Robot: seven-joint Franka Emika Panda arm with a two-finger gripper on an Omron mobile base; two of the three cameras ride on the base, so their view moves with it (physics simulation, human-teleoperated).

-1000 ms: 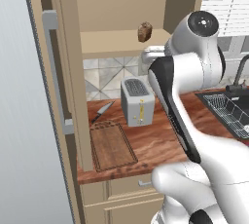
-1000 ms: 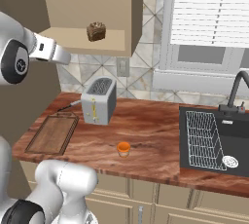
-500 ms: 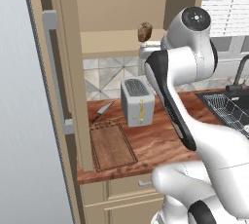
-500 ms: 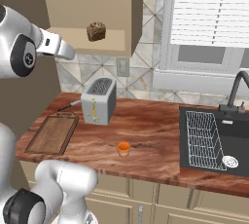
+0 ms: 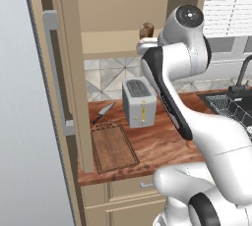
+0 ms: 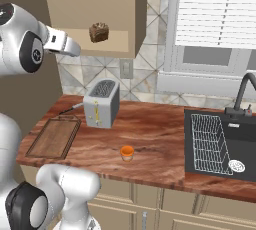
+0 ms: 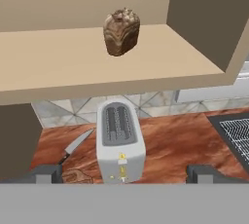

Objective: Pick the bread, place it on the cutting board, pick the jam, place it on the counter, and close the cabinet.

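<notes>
From left base view: cabinet point(image 5: 64, 72) door open, bread point(image 5: 146, 30) on its shelf, cutting board point(image 5: 113, 147) bare on the bench point(image 5: 162, 136) beside the toaster point(image 5: 139, 103). From right base view: jam point(image 6: 127, 152) already on the bench, bread point(image 6: 99, 32) unpicked, arm raised near the shelf. From hand view: fingers point(image 7: 41, 174) spread wide, holding nothing, bread point(image 7: 121, 31) ahead; step in hand is the reach, next likely advancing to straddle the loaf before pinching.

**Arm raised, jaws wide apart**

The white arm rises from the base, bends sharply at its dark elbow joint and reaches up and forward at shelf height. The gripper point(image 7: 124, 174) is level, its two dark fingertips point(image 7: 46, 173) spread wide with nothing between them
</notes>
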